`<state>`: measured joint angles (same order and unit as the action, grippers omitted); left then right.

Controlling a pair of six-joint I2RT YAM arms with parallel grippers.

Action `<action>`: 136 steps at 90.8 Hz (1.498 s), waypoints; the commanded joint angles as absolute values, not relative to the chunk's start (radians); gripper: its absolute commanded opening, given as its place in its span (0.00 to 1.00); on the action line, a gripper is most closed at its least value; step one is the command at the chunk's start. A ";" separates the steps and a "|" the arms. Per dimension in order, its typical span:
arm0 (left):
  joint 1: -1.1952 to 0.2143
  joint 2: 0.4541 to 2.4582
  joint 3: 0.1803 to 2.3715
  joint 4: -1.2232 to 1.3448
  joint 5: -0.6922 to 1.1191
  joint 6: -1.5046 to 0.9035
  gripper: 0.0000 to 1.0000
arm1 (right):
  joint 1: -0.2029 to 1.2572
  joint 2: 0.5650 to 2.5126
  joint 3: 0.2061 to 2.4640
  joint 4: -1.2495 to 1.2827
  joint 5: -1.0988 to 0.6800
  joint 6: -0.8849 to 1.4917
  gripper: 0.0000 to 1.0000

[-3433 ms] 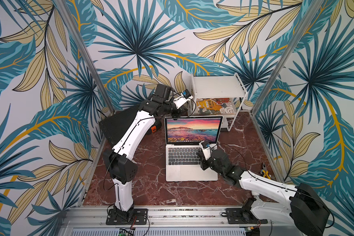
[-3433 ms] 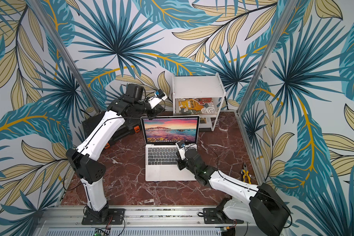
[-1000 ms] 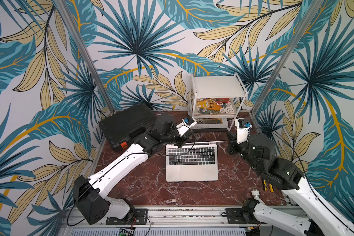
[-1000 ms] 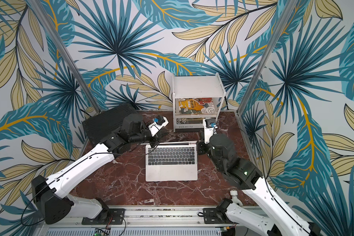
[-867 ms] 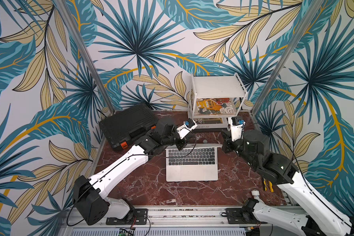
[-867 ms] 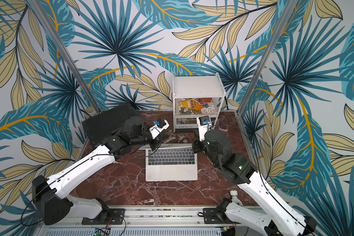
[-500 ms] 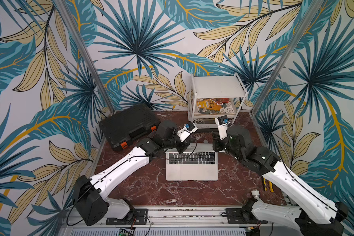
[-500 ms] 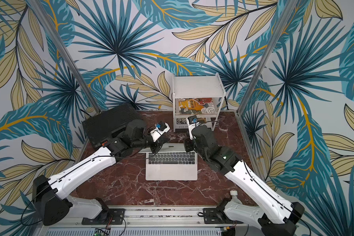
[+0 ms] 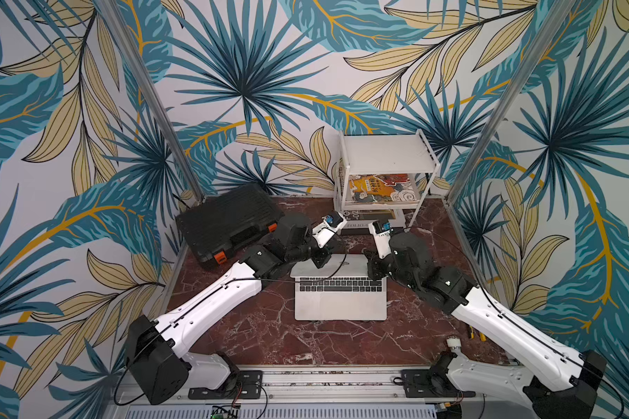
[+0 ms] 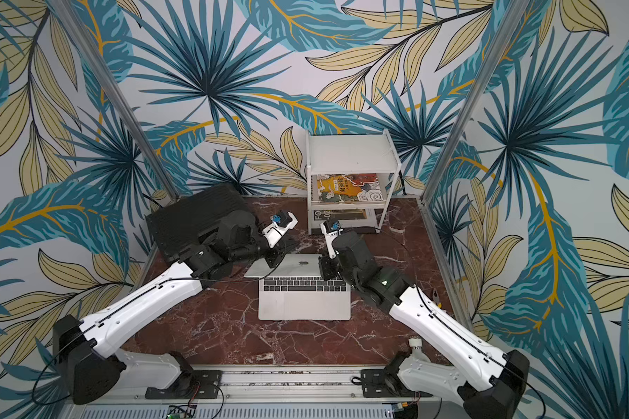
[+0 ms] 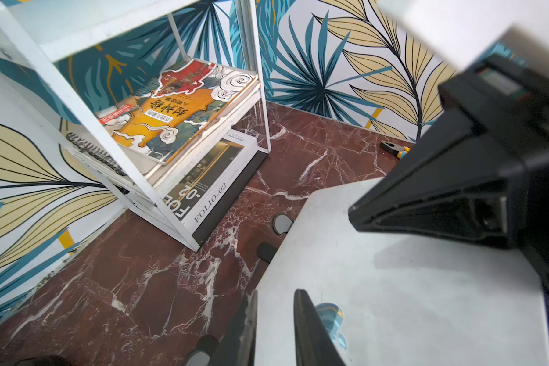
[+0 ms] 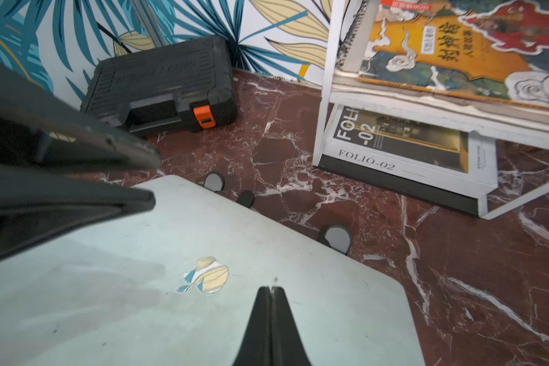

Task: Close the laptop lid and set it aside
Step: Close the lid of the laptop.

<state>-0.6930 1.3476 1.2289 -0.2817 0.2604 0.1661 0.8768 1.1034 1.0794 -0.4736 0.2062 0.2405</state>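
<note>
The laptop [image 10: 304, 304] sits mid-table. The laptop lid [image 10: 287, 268] is tilted partway over the keys, long axis 9 to 3. At 9 o'clock the left gripper [image 11: 275, 293] is at its edge, jaws slightly parted. Toward 3 o'clock the right gripper [image 12: 270, 288], pinched closed, has its tip beside the logo [image 12: 205, 275] and looks best placed to press.

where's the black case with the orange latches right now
In a top view the black case sits in the table's back left corner, against the wall, left of the white shelf rack and behind the left arm.
</note>
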 commanded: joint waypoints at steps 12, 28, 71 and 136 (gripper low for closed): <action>-0.690 1.306 1.214 -0.228 0.215 0.145 0.55 | 0.879 1.074 1.015 -0.428 0.140 0.260 0.00; -0.690 1.291 1.147 -0.176 0.201 0.095 0.75 | 0.879 1.047 0.938 -0.392 0.125 0.274 0.00; -0.690 1.193 0.977 -0.116 0.127 0.030 0.87 | 0.880 1.034 0.865 -0.355 0.080 0.273 0.00; -0.690 1.128 0.612 0.060 0.078 0.022 0.89 | 0.880 0.996 0.620 -0.180 0.104 0.280 0.00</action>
<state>-0.6922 1.1210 0.6384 -0.0113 0.1123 0.0330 0.8772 0.9695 0.6636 -0.2447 0.0715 0.2886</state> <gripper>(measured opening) 0.887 0.055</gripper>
